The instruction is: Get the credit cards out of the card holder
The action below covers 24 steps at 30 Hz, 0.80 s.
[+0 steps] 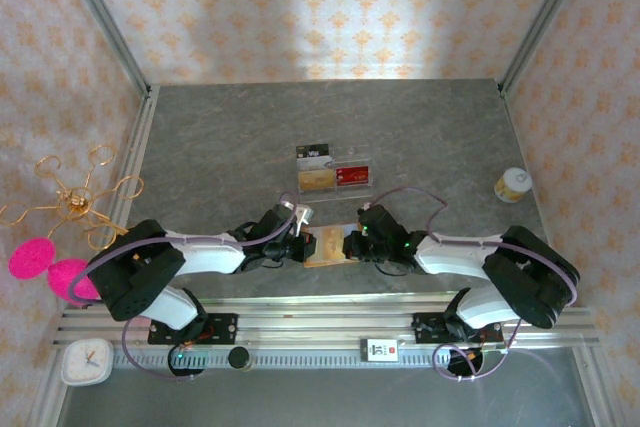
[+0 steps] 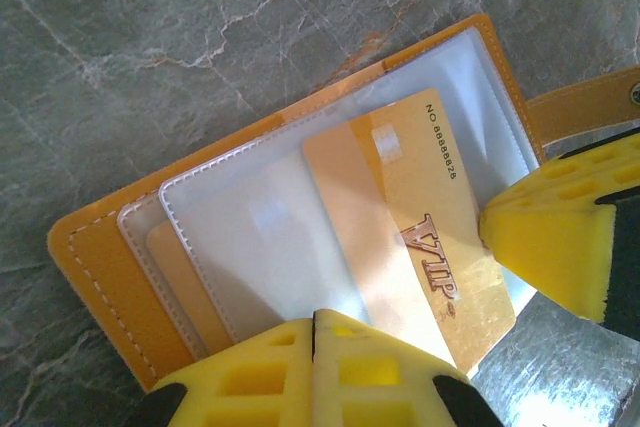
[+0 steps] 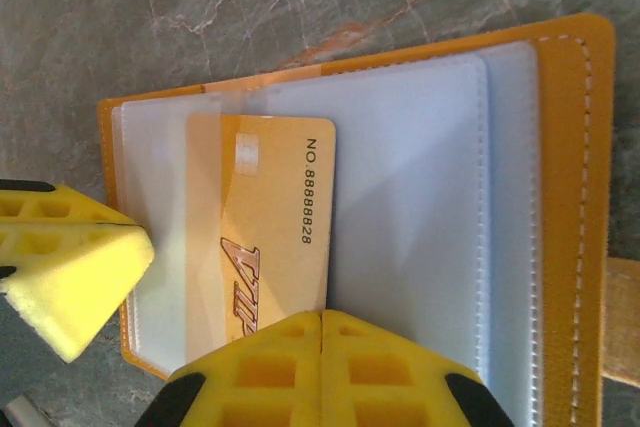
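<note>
Two finger pairs, both pressed together: left fingers (image 2: 250, 382) at the sleeve (image 2: 270, 247) edge, right fingers (image 3: 385, 372) at the edge of your gold card (image 3: 275, 217). Card holder (image 1: 323, 245) lies open on the surface (image 1: 220, 147), near centre; card sits half out of its sleeve.

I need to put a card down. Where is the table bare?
Bare: the far table behind the stand, and the patch between stand and jar. Crowded: near middle, where left gripper holds the wallet and right gripper its card.

Left end effector (image 1: 304, 247) faces right end effector (image 1: 349, 245) — closed (both).
</note>
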Available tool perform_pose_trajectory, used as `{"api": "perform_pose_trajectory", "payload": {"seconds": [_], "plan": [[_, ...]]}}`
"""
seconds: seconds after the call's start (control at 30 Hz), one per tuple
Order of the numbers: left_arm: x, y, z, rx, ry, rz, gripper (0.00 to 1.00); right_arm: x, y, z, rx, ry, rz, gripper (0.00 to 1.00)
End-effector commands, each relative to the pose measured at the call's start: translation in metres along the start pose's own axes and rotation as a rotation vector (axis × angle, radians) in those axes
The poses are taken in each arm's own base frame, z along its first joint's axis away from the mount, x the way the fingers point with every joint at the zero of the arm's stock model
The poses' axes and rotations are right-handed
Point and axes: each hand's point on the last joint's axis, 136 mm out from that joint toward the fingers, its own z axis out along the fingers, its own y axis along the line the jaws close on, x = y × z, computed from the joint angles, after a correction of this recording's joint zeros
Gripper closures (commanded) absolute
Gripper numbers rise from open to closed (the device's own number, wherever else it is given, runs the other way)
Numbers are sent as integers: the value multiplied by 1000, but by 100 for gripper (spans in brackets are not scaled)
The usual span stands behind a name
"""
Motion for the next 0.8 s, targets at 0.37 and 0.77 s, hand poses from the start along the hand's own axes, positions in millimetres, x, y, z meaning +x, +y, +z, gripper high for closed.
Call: {"api": "perform_pose_trajectory", "payload": {"seconds": [0.37,0.77], "plan": [[-21,-42,6,89,-12,76,100,2,-9,1,29,1,-28,100],[-3,-14,7,5,22,33,100,1,-2,6,-13,10,-26,100]]}}
